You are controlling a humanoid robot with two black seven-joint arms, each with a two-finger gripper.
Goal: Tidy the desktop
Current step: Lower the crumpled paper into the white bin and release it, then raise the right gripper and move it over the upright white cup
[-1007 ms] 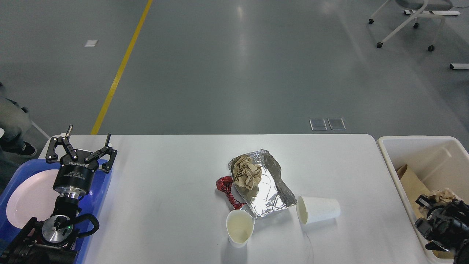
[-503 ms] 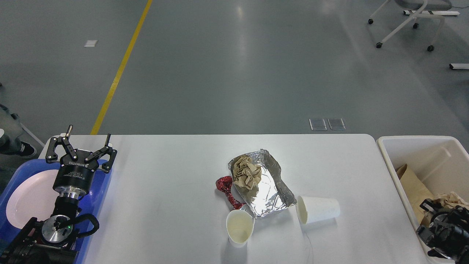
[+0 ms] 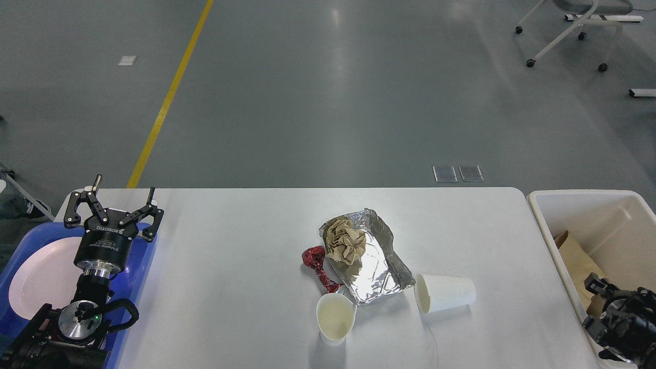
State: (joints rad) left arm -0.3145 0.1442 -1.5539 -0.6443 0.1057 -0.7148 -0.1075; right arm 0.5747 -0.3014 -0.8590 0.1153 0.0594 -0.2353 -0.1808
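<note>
The white desktop [image 3: 230, 266] carries litter near its middle. A crumpled foil tray [image 3: 379, 271] holds a ball of brown paper [image 3: 346, 241], with a red wrapper [image 3: 315, 259] against its left side. One white paper cup [image 3: 335, 318] stands upright by the foil's front corner, and another cup [image 3: 446, 293] lies on its side to the right. My left gripper [image 3: 124, 187] is open and empty above the far left of the table. My right gripper [image 3: 607, 302] is low inside the bin at the right, too dark to read.
A blue tray [image 3: 141, 261] with a white plate [image 3: 41, 277] lies under my left arm at the left edge. The cream bin [image 3: 579, 197] at the right end holds a brown paper bag [image 3: 574, 256]. A wheeled chair [image 3: 569, 31] stands far behind.
My right gripper has risen slightly in the bin. The crumpled beige paper seen beside it earlier no longer shows. The left arm has not moved.
</note>
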